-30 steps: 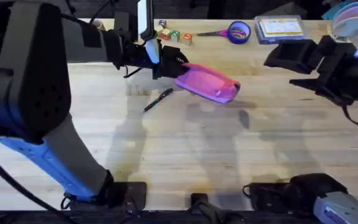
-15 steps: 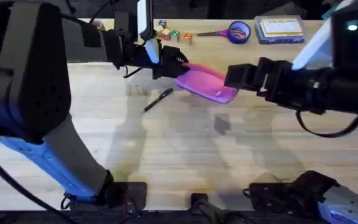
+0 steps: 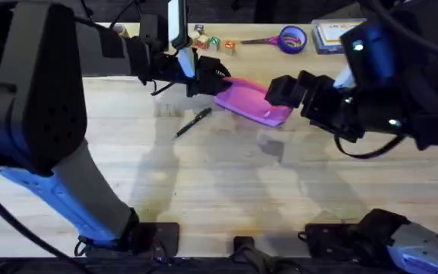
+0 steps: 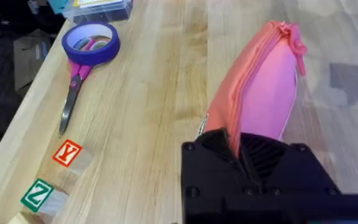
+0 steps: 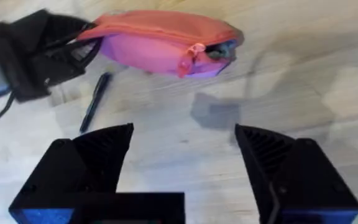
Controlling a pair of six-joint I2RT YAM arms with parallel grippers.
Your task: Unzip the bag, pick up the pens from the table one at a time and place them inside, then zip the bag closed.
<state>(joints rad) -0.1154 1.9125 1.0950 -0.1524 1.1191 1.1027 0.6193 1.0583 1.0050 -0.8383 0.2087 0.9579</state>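
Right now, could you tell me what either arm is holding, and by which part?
The left gripper clamps the pink bag by its end opposite the zipper pull; the right gripper is open, holding nothing.

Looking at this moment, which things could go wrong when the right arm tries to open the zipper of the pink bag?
1. The left gripper pinches only one end of the bag, so a pull could tug it free.
2. The zipper pull is small and the right gripper has wide-open jaws, so it may grab fabric instead.
3. The pen lies beside the bag and could get knocked aside.
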